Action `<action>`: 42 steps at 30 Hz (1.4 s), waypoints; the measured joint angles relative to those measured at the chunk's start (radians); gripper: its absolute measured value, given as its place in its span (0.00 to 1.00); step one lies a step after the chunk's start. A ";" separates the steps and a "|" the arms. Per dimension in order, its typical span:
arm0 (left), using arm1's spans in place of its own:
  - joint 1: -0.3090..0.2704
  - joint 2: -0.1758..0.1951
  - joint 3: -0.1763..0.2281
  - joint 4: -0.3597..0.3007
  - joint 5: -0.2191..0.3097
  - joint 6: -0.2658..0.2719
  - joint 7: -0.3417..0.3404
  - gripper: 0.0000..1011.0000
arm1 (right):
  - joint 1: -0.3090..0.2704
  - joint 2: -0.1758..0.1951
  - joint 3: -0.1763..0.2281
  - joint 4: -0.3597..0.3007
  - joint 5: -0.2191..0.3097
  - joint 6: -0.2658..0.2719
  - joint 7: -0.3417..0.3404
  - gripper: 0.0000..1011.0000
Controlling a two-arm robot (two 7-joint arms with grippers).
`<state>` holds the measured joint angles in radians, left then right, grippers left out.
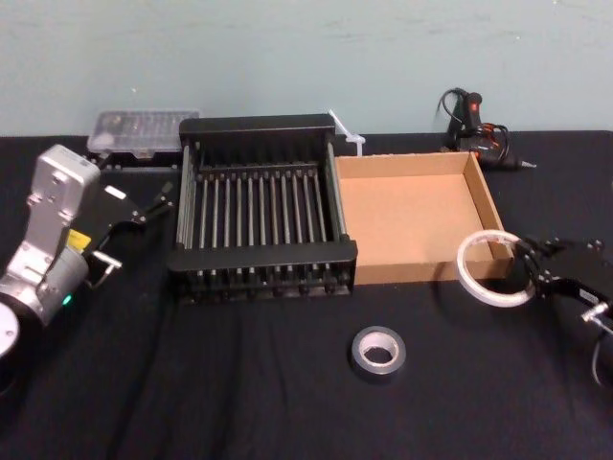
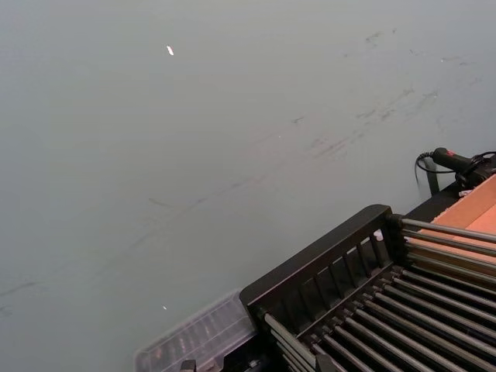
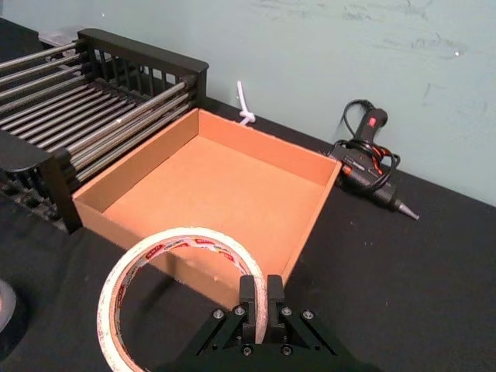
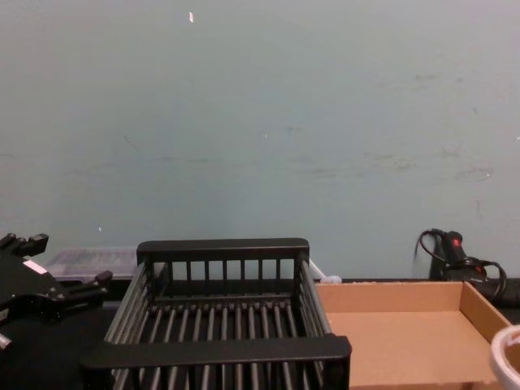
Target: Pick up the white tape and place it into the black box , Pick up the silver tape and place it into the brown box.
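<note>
The right gripper [image 1: 520, 252] pinched the white tape [image 1: 487, 299] at the brown box's [image 1: 407, 273] 4 o'clock, ready to carry toward 9 o'clock into the black box [image 1: 263, 257], past which the left gripper [image 1: 153, 203] sat, maybe spread.

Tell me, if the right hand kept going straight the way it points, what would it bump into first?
Probably the brown box: the right hand, shut on the white tape, points at its nearest wall, though it might pass above that low wall.
</note>
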<state>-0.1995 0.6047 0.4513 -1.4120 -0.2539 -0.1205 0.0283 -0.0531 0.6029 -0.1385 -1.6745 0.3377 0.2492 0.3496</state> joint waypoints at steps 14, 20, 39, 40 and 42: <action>0.000 0.000 0.000 0.000 0.000 0.000 0.000 0.99 | 0.138 -0.049 -0.073 0.081 -0.044 -0.018 0.023 0.09; 0.000 0.000 0.000 0.000 0.000 0.000 0.000 0.99 | 0.203 -0.073 -0.108 0.115 -0.061 -0.030 0.040 0.09; 0.000 0.000 0.000 0.000 0.000 0.000 0.000 0.99 | 0.390 -0.141 -0.235 0.225 -0.111 -0.079 0.118 0.09; 0.000 0.000 0.000 0.000 0.000 0.000 0.000 0.99 | 0.402 -0.147 -0.243 0.233 -0.113 -0.081 0.122 0.09; 0.000 0.000 0.000 0.000 0.000 0.000 0.000 0.99 | 0.422 -0.157 -0.257 0.249 -0.116 -0.084 0.128 0.09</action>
<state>-0.1996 0.6047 0.4514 -1.4120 -0.2539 -0.1205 0.0283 0.3689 0.4457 -0.3951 -1.4255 0.2218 0.1655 0.4773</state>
